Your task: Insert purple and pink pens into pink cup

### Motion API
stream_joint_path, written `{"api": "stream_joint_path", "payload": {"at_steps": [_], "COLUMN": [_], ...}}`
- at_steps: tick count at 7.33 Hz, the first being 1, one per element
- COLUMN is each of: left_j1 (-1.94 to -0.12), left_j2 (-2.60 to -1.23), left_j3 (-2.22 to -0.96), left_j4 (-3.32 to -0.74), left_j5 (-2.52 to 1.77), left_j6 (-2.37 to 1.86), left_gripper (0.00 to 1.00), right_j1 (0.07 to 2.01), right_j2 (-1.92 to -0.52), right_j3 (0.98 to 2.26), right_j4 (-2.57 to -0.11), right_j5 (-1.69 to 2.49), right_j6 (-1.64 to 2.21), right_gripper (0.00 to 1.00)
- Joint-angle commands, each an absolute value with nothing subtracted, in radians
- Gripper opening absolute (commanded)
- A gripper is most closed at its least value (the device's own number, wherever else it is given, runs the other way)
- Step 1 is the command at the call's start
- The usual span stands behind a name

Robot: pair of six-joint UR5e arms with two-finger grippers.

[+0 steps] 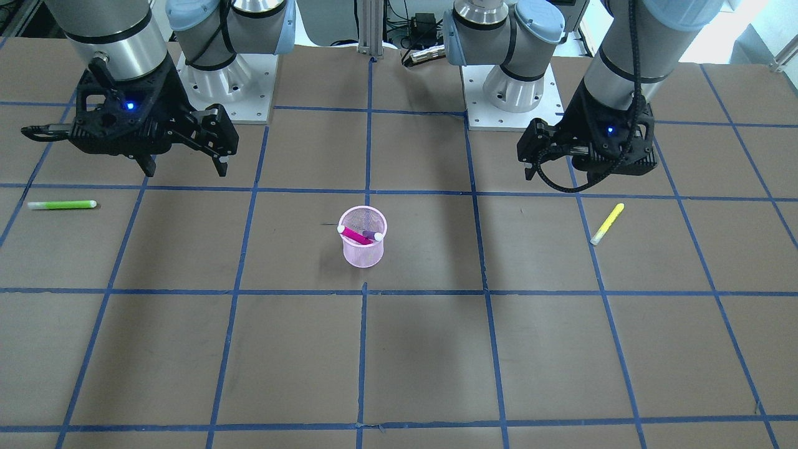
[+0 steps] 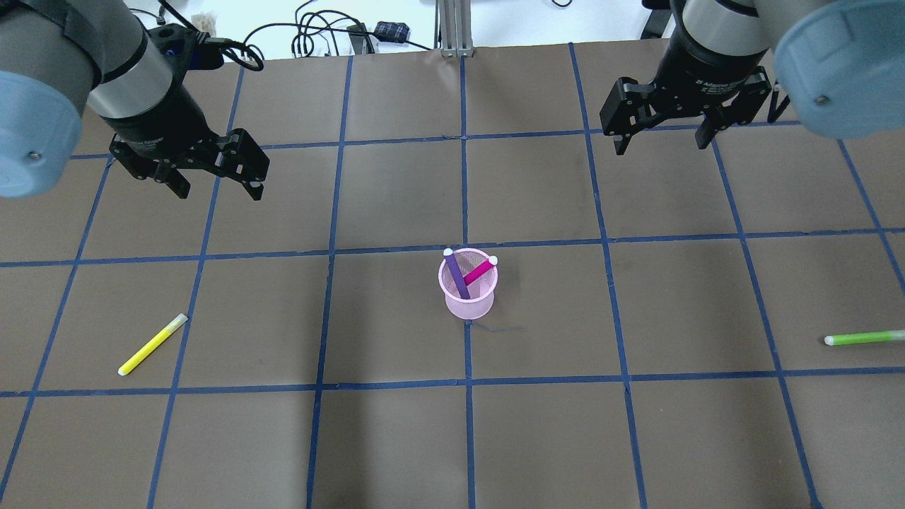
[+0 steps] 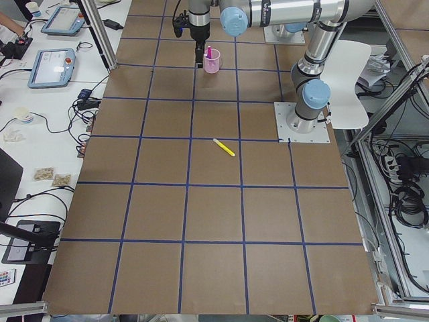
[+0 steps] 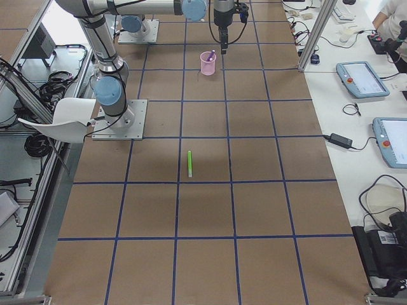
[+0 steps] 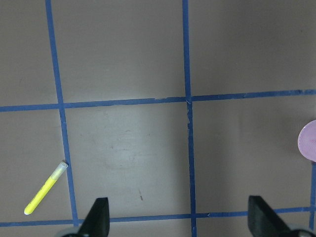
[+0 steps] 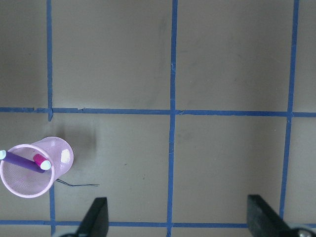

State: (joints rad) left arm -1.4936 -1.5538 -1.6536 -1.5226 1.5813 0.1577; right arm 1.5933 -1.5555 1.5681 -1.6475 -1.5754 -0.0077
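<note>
The pink mesh cup [image 2: 468, 300] stands upright mid-table, also in the front view [image 1: 363, 251] and the right wrist view [image 6: 29, 180]. The purple pen [image 2: 456, 276] and the pink pen [image 2: 479, 271] both stand inside it, crossed, leaning on the rim. They also show in the front view, purple [image 1: 370, 235] and pink [image 1: 353, 235]. My left gripper [image 2: 219, 187] is open and empty, raised well to the cup's far left. My right gripper [image 2: 662, 141] is open and empty, raised far right of the cup.
A yellow pen [image 2: 152, 344] lies on the table on my left side, below the left gripper [image 5: 178, 217]. A green pen [image 2: 862, 338] lies at the far right edge. Blue tape lines grid the brown table. Cables lie beyond the far edge.
</note>
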Motion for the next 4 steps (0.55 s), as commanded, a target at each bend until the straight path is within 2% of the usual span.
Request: {"api": "stream_joint_path", "payload": {"at_steps": [1, 4], "left_j1": [-1.491, -1.490], "left_j2": [-1.537, -1.536], "left_j3": [-1.655, -1.654], "left_j4": [-1.543, -1.548], "left_j5": [1.582, 1.580], "left_j6": [0.164, 0.163], "left_gripper": [1.00, 1.00], "right_j1": [1.594, 1.594], "right_j2": [-1.555, -1.555], "right_j3": [1.569, 1.569], "right_j4": [-1.647, -1.648], "right_j5": [-1.575, -1.575], "right_j6": [-0.009, -0.012], "right_gripper": [1.00, 1.00]}}
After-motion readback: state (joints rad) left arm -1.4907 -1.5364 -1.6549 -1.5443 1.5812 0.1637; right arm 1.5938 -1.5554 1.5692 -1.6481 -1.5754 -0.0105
